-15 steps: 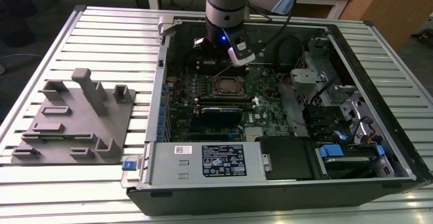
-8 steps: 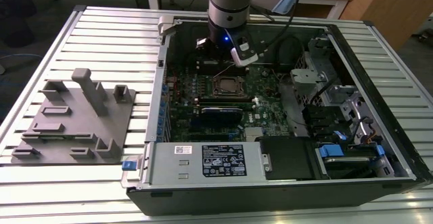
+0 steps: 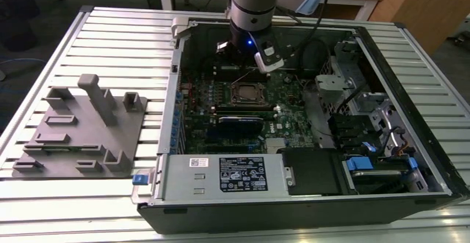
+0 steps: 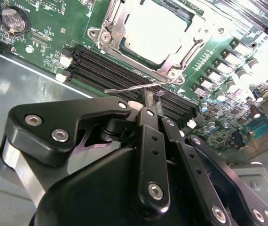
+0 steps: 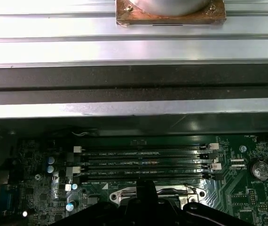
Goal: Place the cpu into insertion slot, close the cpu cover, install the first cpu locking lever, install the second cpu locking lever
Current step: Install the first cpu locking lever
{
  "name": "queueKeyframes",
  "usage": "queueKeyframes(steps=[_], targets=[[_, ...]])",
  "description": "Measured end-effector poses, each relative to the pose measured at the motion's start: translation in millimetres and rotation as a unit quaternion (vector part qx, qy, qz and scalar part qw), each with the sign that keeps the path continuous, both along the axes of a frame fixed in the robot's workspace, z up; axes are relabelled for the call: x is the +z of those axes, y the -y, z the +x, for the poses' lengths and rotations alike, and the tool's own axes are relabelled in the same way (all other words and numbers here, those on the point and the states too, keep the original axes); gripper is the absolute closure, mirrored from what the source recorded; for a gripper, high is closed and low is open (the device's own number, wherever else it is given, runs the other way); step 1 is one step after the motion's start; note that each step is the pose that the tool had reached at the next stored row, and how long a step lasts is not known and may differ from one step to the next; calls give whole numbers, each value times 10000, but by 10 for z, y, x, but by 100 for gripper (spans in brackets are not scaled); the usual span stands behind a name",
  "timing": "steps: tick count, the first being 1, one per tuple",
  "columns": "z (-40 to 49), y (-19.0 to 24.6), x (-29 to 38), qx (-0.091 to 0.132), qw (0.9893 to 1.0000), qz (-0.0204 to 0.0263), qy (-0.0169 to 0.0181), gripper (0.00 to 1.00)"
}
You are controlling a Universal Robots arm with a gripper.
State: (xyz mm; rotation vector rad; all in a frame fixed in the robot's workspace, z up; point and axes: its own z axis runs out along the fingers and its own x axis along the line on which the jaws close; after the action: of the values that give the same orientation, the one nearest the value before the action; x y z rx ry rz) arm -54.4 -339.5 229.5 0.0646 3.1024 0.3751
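Hand (image 4: pixel 148 99) at the socket inside the open computer case (image 3: pixel 220 177), which lies on the slatted surface (image 3: pixel 88 34). In the second wrist view we read the fingers as pressed together, their tips converging just under a thin wire locking lever (image 4: pixel 129 87). The wire is not pinched between the tips; at most it rests against them. The cpu (image 4: pixel 155 28) lies ahead of the fingertips, beyond the black memory slots (image 4: pixel 110 70). It is seated in the insertion slot (image 4: pixel 171 73) with the cpu cover (image 4: pixel 109 29) down around it, framing its bright metal top. The cpu is square, so it has no long axis of its own (its flat face points up, away from the green motherboard (image 4: pixel 54 28)). The lever does have one, and it runs crosswise to the fingers, at a clear slant to the memory slots and to the near edge of the slot. We judge the main risk to be the springy wire slipping off the narrow tips and snapping back, leaving the cover unclamped. A second risk is the tips dropping onto the memory slots directly beneath them if the hand presses down off the wire's line.
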Motion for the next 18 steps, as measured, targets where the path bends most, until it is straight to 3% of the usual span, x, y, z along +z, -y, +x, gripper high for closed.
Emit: queueKeyframes(steps=[2, 6, 18], targets=[[1, 0, -6, 5, 10000, 10, 7, 90], [1, 0, -23, 11, 10000, 12, 62, 90], [58, 0, -33, 19, 10000, 13, 70, 90]])
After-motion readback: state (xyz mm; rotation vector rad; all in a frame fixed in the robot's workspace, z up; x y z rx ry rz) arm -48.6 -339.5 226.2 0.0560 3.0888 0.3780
